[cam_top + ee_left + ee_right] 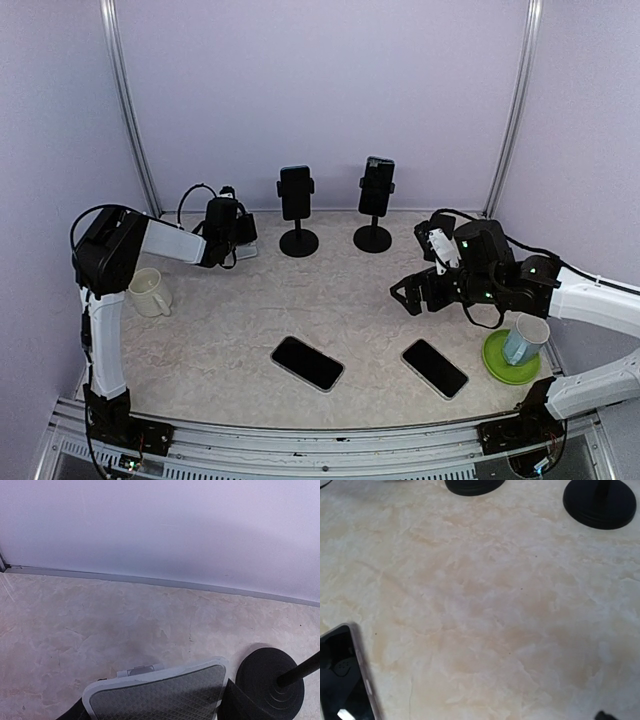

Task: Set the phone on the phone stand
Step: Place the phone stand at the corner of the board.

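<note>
Two black phone stands stand at the back of the table, each with a dark phone clamped upright. My left gripper, just left of them, is opening around a phone with a grey textured back and white rim, low over the table; a stand base is close on its right. Two black phones lie flat near the front. My right gripper hovers open and empty above the table, right of centre. One flat phone shows in the right wrist view.
A white mug stands by the left arm. A green saucer carrying a pale cup sits at the front right, under the right arm. The lilac back wall is close behind the stands.
</note>
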Robot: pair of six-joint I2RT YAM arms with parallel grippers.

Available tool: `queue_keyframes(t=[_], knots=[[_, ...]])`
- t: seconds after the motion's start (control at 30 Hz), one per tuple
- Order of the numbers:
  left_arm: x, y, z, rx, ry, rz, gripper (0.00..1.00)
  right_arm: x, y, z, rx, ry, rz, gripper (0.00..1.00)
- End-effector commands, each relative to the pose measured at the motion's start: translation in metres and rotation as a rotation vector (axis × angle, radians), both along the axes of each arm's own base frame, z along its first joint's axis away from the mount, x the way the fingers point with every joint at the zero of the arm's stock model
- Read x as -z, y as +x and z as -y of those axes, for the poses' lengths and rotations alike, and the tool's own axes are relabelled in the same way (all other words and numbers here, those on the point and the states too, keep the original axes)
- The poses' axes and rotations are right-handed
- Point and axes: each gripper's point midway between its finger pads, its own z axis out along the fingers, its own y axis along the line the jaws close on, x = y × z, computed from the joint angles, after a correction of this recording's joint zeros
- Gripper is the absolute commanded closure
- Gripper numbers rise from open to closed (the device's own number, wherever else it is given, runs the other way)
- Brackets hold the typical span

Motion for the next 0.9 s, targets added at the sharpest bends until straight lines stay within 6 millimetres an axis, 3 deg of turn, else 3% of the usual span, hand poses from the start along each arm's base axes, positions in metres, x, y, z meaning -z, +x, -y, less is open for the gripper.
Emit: queue_keyframes(t=[0.0, 0.6, 0.73, 0.87], knots=[[-0.008, 0.01, 0.003, 0.016, 0.007, 0.024, 0.34, -0.009, 0.001, 0.001, 0.007, 0.032, 0.01, 0.0], [0.001, 0.003, 0.009, -0.009, 0.066, 0.001, 0.28, -0.016, -0.002, 0.004, 0.002, 0.048, 0.03, 0.0], [-0.005, 0.001, 0.009, -0.01, 0.059, 0.008, 0.2, -0.014, -0.003, 0.004, -0.001, 0.033, 0.021, 0.0], [-0.023, -0.007, 0.008, -0.013, 0.028, 0.037, 0.04, -0.007, -0.01, -0.001, -0.053, -0.013, -0.036, 0.0]])
